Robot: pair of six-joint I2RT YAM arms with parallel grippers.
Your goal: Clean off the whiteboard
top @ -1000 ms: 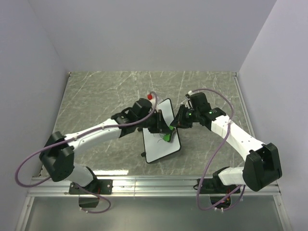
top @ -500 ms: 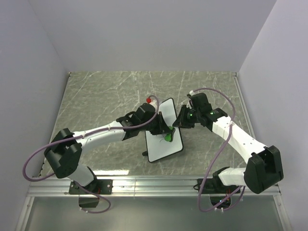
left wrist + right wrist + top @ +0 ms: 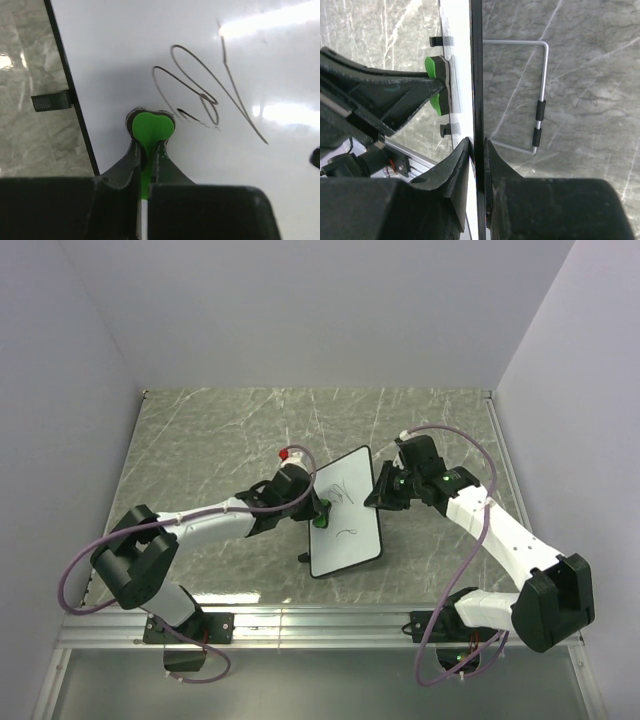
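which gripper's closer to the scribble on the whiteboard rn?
Left. The left gripper holds the green eraser against the whiteboard face, right beside the scribble's end. The right gripper is clamped on the whiteboard's edge, away from the writing.

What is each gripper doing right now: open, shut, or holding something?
Left gripper: shut on the green eraser.
Right gripper: shut on the edge of the whiteboard.

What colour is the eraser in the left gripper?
The eraser is bright green, which shows best in the left wrist view.
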